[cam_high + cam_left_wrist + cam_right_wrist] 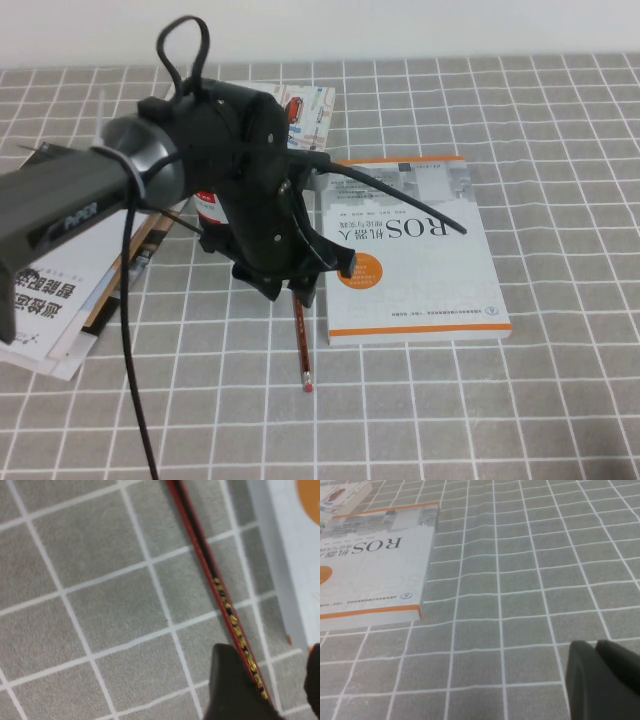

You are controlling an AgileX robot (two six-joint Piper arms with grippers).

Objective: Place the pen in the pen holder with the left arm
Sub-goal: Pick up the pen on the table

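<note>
Straddling the pen (220, 587), parted fingers (232, 690) of the left gripper (298, 272), one dark pad on each side of the thin red shaft, not yet closing on it. Lying flat on the grey checked tabletop (520, 400), that pen, running from under the gripper toward the robot, its pale eraser tip (308, 384) pointing at the near edge, its length just beside the left edge of the white-and-orange ROS book (415, 250). Hanging low over the tabletop, the left arm (150, 175), reaching in from the left, black cable looping above and trailing down toward the near edge. Hiding mostly behind the wrist, the pen holder (208, 208), only a sliver of red and white label showing to the arm's left. Resting further left, a loose stack of papers and booklets (55, 300); peeking out beyond the arm, another printed booklet (305, 112).

Sitting low and to the right, well apart from the book, the right gripper (604, 680), showing only as a dark block in its own wrist view; its fingers are shut.
</note>
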